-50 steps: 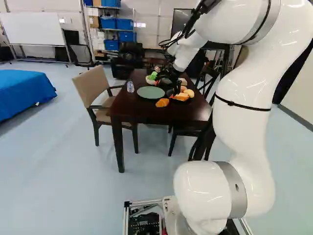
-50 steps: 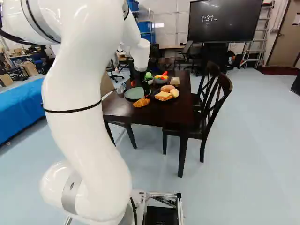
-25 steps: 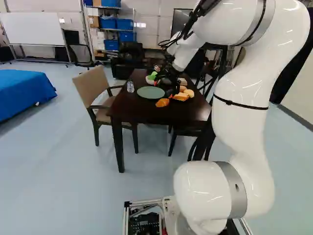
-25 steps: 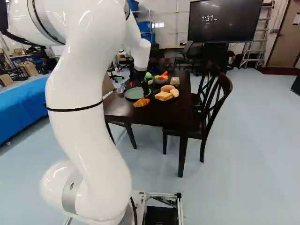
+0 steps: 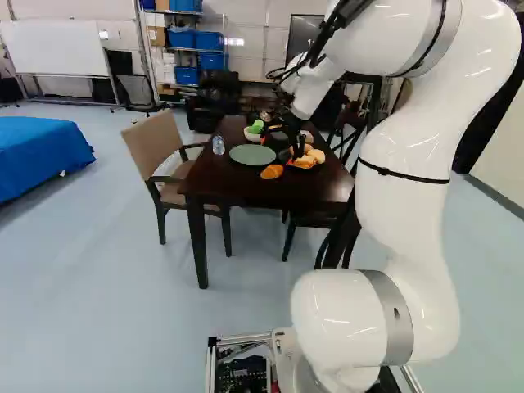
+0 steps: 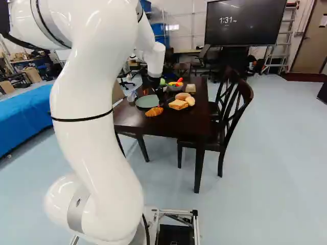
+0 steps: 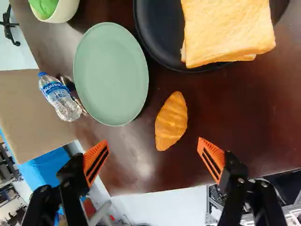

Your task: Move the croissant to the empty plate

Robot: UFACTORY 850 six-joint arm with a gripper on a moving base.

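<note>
A: Croissant [image 7: 171, 121] where; gripper [image 7: 153, 143] doing what?

B: Croissant's on the table [image 7: 235, 129], toward its near edge, just beside the empty green plate [image 7: 111, 73]; gripper's spread wide, holding nothing, croissant ahead of it.

A: Handling?

B: Likely light, bit soft, not very slippery; could dent or flake; best pinched across the narrow middle, ends free; gentle squeeze should do.

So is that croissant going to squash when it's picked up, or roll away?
The croissant looks bread-like, perhaps light, so it may give slightly between the fingers. Its ridged surface should help against slipping. Nudged, it might rock or slide on the shiny table, though its tapered ends probably discourage rolling far.
</note>
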